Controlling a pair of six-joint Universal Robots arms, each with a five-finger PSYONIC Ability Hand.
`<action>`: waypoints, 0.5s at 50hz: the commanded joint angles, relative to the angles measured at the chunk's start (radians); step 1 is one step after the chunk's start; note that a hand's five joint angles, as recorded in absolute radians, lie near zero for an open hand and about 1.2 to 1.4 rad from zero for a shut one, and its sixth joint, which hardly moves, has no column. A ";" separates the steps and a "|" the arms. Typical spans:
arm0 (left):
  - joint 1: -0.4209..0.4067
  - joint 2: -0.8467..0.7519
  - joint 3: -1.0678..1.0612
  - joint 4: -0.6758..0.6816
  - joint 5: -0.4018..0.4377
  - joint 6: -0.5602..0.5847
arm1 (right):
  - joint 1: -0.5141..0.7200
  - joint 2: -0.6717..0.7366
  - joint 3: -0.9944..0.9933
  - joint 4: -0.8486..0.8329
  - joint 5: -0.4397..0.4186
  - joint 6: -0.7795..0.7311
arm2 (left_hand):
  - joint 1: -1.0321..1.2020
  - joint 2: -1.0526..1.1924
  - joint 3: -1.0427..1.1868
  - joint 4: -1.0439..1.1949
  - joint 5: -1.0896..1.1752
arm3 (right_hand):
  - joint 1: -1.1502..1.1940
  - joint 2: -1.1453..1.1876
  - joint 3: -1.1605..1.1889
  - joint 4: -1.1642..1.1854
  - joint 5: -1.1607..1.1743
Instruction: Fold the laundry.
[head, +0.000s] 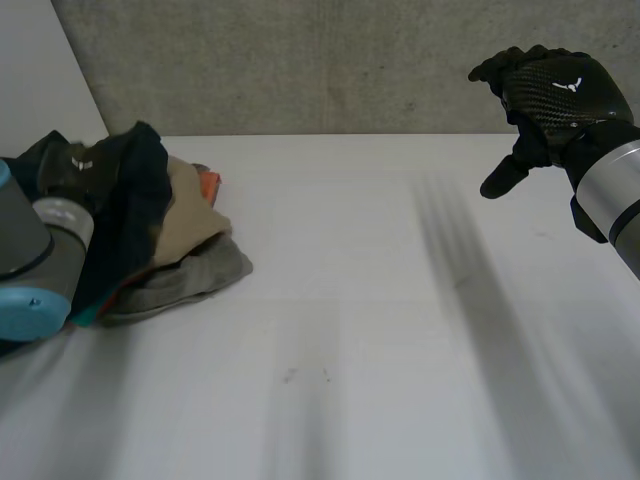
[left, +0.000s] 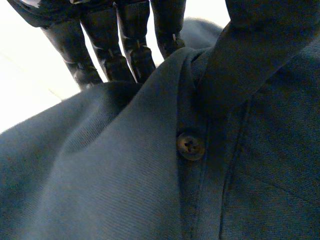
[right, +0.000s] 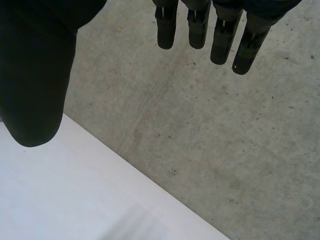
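Note:
A pile of laundry lies at the table's left side: a dark blue shirt (head: 140, 205) on top, then a tan piece (head: 192, 225), a grey piece (head: 195, 275) and a bit of orange (head: 208, 184). My left hand (head: 78, 160) moves fast above the pile. In the left wrist view its fingers (left: 130, 45) and thumb (left: 250, 55) pinch a raised fold of the dark blue shirt (left: 125, 190) close to a button (left: 190, 146). My right hand (head: 548, 92) hangs open above the table's far right, holding nothing, with its fingers (right: 200, 25) bent and its thumb (right: 35, 75) fairly straight.
The white table (head: 380, 300) stretches from the pile to the right. A grey concrete wall (head: 320, 60) stands behind its far edge, and a white panel (head: 40, 70) closes the left corner. My left arm (head: 35, 255) covers the pile's left part.

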 joint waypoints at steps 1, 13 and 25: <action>-0.140 0.121 0.087 0.001 -0.044 -0.070 | -0.025 -0.005 -0.008 -0.001 -0.001 -0.001 | 0.277 0.209 0.244 0.212 0.270 | -0.018 -0.043 -0.035 -0.054 -0.056; -0.511 0.117 0.304 -0.008 -0.097 -0.286 | -0.057 -0.036 -0.020 -0.003 -0.003 0.000 | 0.277 0.209 0.244 0.212 0.270 | -0.018 -0.043 -0.035 -0.054 -0.056; -0.697 -0.086 0.293 -0.011 -0.053 -0.515 | -0.057 -0.036 -0.022 -0.003 -0.003 -0.001 | -0.944 -1.013 -0.977 -1.009 -0.952 | -0.018 -0.043 -0.035 -0.054 -0.056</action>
